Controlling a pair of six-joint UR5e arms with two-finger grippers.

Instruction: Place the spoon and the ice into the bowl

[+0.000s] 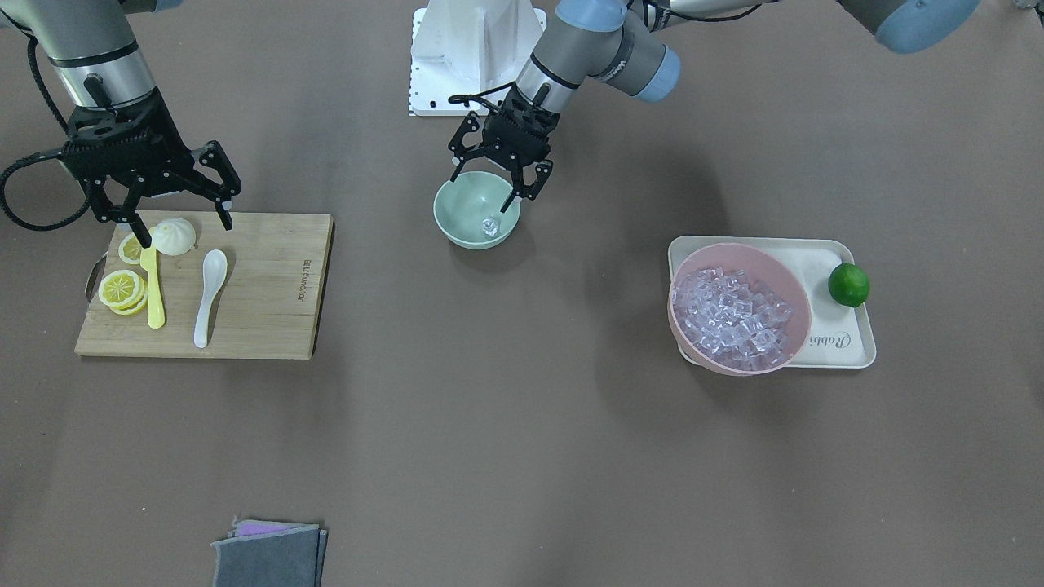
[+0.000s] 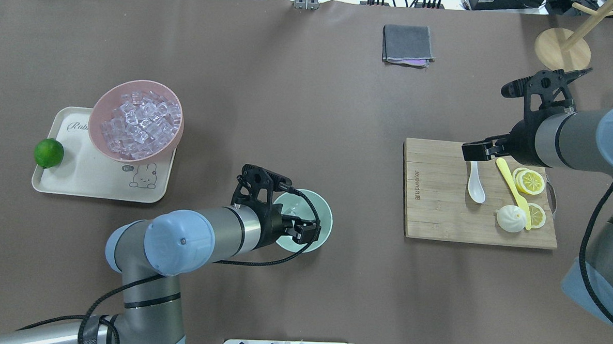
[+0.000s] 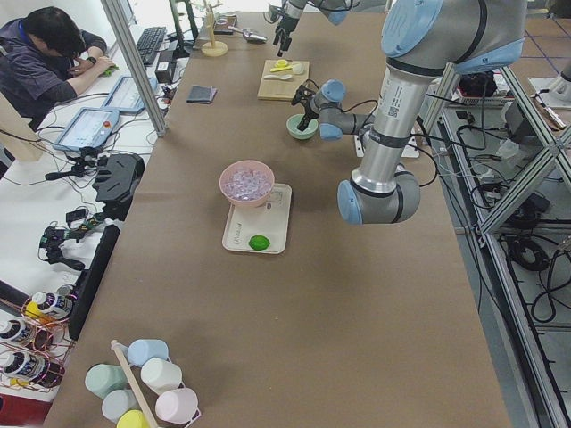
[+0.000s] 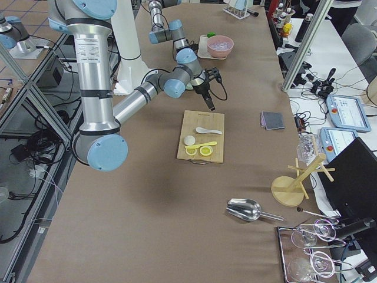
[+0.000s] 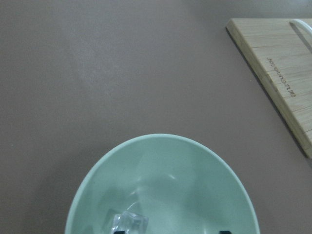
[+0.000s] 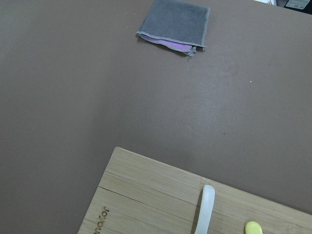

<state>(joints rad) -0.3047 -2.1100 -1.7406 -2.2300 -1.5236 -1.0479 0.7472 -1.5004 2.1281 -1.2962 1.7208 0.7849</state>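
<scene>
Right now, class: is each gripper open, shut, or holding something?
Left gripper: open, empty, over the bowl with ice in it.
Right gripper: open, empty, over the cutting board.

Two bowls stand on the table, one mint-green bowl [image 1: 457,230] and one larger pink bowl [image 1: 738,248]. A single ice cube [image 1: 490,227] lies in the green one, while the pink one holds a heap of cubes [image 1: 734,316] too jumbled to count. One bamboo cutting board [image 1: 269,281] carries one white spoon [image 1: 209,295], one yellow plastic knife [image 1: 152,291], one white bun [image 1: 174,236] and seemingly three or four overlapping lemon slices [image 1: 121,289], and elsewhere lie one cream tray [image 1: 847,346], one lime [image 1: 848,284] and one folded grey cloth [image 1: 267,558].
</scene>
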